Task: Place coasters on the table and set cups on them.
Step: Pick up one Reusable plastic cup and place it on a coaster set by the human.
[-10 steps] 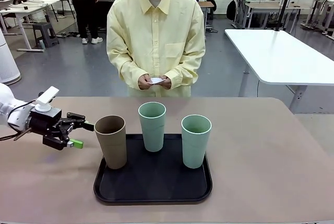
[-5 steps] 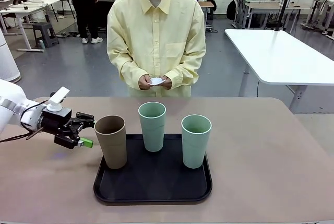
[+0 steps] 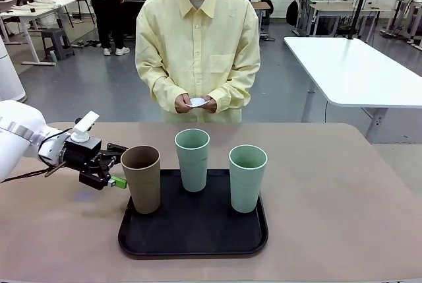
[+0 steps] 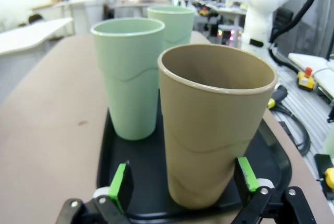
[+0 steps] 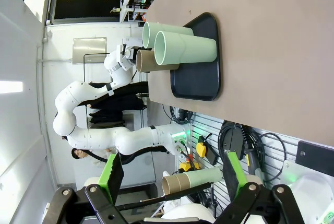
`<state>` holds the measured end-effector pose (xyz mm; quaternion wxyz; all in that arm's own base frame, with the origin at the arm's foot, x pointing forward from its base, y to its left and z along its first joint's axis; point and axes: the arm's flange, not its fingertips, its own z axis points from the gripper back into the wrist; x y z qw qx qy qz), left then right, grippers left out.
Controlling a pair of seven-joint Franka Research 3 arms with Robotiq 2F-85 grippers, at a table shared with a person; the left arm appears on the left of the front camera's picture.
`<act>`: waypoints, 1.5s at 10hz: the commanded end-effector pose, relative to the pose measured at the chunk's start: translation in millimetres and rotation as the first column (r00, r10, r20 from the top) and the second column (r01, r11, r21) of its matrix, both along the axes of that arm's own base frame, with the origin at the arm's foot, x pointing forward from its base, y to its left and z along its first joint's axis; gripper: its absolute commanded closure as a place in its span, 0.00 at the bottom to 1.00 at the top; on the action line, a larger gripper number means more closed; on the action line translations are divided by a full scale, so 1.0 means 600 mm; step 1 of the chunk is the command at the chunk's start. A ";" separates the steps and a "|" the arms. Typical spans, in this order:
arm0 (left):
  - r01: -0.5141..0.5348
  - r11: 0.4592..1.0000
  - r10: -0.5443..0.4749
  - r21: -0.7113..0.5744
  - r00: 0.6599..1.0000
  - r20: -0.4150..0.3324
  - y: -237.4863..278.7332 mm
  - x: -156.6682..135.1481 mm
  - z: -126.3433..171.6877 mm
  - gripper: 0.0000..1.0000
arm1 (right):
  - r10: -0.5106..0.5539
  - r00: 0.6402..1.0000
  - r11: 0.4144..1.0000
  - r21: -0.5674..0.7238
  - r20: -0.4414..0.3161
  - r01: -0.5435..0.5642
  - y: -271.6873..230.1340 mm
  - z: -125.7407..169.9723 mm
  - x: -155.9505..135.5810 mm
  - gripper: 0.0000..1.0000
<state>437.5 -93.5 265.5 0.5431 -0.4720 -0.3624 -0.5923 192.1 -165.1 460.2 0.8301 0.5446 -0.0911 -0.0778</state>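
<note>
— Where is the left gripper working now?

— It is hanging low over the large beige-brown matte tabletop, at the left edge of the black rectangular tray. Its jaws are standing wide, and the tall tan-brown matte tumbler is sitting between the green pads. In the left wrist view one pad is lying close to the tumbler's wall and the other is staying apart. I cannot tell if any pad is touching.

— And the other cups?

— The two pale sage green tumblers are standing upright on the same tray, one at the back, one more to the right.

— The coasters?

— At the far side, the person in a pale yellow shirt is holding something small and white between both hands. It is too small to tell more.

— The right gripper?

— It is spreading its fingers wide and gripping nothing, well apart from the tray.
</note>
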 end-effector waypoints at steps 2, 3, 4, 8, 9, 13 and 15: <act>0.004 1.000 -0.004 -0.007 1.000 0.021 -0.018 -0.001 -0.007 0.00 | 0.004 1.000 1.000 0.010 0.020 -0.004 -0.003 0.000 0.002 0.00; 0.017 1.000 -0.017 -0.008 1.000 0.017 -0.020 -0.002 -0.007 0.00 | 0.004 1.000 1.000 0.010 0.020 -0.004 -0.003 0.000 0.002 0.00; 0.030 1.000 -0.030 -0.006 0.999 0.013 -0.019 -0.005 -0.008 0.00 | 0.004 1.000 1.000 0.010 0.020 -0.004 -0.003 0.000 0.002 0.00; 0.078 0.997 -0.078 -0.008 0.997 -0.006 -0.024 -0.020 -0.014 0.00 | 0.004 1.000 1.000 0.010 0.020 -0.004 -0.003 0.000 0.002 0.00; 0.091 0.996 -0.091 -0.007 0.996 -0.008 -0.029 -0.028 -0.016 0.00 | 0.004 1.000 1.000 0.010 0.020 -0.004 -0.003 0.000 0.002 0.00; 0.112 0.994 -0.112 -0.008 0.994 0.003 -0.042 -0.043 -0.022 0.00 | 0.004 1.000 1.000 0.010 0.020 -0.004 -0.003 0.000 0.002 0.00; 0.136 0.991 -0.135 -0.011 0.991 0.009 -0.053 -0.051 -0.025 0.00 | 0.004 1.000 1.000 0.010 0.020 -0.004 -0.003 0.000 0.002 0.00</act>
